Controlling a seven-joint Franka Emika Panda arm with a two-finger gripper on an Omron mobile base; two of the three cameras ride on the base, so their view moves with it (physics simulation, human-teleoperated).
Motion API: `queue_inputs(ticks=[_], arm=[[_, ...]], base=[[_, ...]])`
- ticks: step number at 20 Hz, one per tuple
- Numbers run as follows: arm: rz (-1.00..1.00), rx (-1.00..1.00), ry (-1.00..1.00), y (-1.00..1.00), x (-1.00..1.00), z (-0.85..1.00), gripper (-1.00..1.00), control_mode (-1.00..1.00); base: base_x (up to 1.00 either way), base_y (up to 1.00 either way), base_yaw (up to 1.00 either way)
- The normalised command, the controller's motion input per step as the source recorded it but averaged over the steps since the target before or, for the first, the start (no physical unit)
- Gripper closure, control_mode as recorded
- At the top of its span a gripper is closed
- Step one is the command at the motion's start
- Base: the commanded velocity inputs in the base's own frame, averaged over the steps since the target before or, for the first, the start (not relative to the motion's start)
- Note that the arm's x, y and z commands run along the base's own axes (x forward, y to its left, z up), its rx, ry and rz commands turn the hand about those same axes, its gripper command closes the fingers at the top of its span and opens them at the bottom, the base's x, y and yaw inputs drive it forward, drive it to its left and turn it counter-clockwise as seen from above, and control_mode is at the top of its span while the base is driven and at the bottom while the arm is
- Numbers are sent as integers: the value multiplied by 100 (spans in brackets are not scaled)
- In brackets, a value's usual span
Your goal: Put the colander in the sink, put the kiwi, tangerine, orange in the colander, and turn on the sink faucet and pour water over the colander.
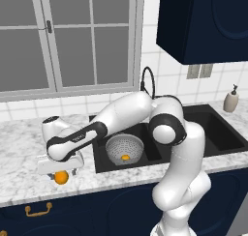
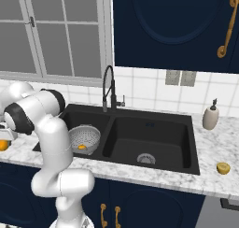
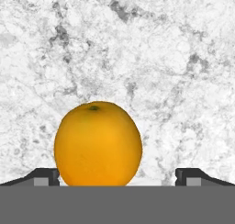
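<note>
End effector (image 1: 61,174) sits low over the marble desk (image 1: 19,148), left of the sink (image 1: 223,133), jaws released and standing wide. Hand view: the orange fruit (image 3: 97,144) lies on the desk between the two finger tips (image 3: 43,176), nearer the left-hand tip than the other, so the bracket is off-centre. No contact seen on either side. The fruit is near-round, with its stem dimple on top and no long axis to align to. Whether it is the orange or the tangerine cannot be told.

Colander (image 1: 125,149) sits in the left basin with one small orange fruit already inside. Sink faucet (image 2: 108,89) stands behind the divider; no water seen.

Judgement: a small sideways correction, then close.
</note>
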Motion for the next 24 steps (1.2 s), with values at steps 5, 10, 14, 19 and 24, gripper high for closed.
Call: queue_inputs(ticks=[5, 10, 14, 19, 24], arm=[[0, 0, 0, 0, 11, -5, -100, -100], [0, 0, 0, 11, 8, -19, -100, -100], [0, 0, 0, 3, 0, -18, -100, -100], [0, 0, 0, 2, 0, -23, 100, -100], [0, 0, 0, -1, 3, -11, 100, -100]], base=[[0, 0, 0], [0, 0, 0], [0, 0, 0], [0, 0, 0], [0, 0, 0]])
